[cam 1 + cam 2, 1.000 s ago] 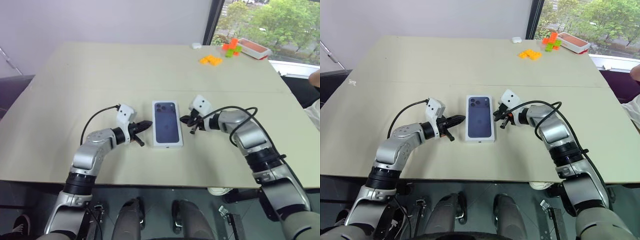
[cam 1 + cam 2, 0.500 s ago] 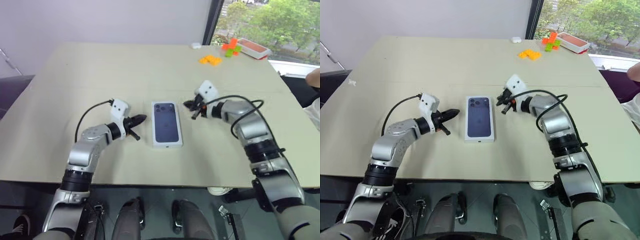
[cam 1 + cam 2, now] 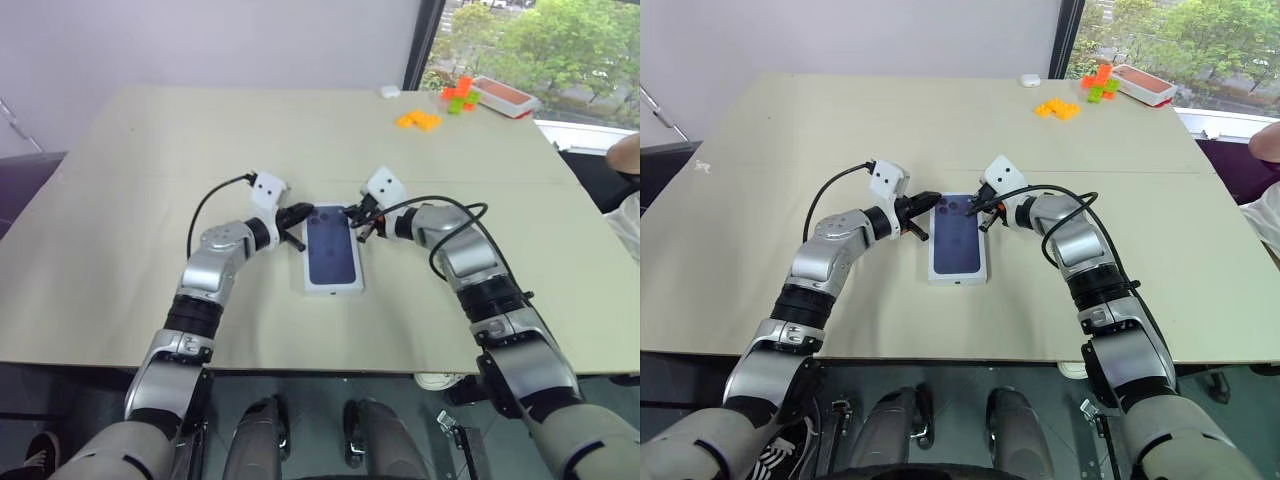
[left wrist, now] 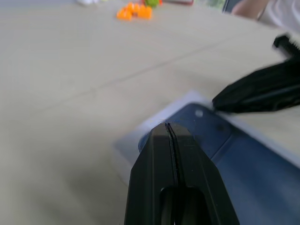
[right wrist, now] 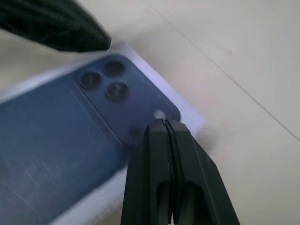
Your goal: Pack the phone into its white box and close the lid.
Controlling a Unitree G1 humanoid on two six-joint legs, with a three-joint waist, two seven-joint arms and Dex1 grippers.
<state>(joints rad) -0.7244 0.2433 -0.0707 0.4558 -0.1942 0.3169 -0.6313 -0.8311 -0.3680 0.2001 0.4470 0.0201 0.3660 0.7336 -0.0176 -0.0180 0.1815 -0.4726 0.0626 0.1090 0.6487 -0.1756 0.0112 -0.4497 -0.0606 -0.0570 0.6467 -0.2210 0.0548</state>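
we judge the lid (image 3: pixel 333 250) is already on, mid-worktop (image 3: pixel 150 180), printed phone face up. left pincer (image 3: pixel 306 211) and right pincer (image 3: pixel 349 212), both pressed together, sit at its far corners; next we'd press down evenly. we cannot make out the phone itself or the tray beneath.

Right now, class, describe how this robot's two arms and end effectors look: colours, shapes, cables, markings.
Both arms are silver-grey metal segments with black joint bands. Each wrist carries a small white camera block with dark dots, fed by a looping black cable. The left end effector and right end effector each have two slim, tapering black fingers.
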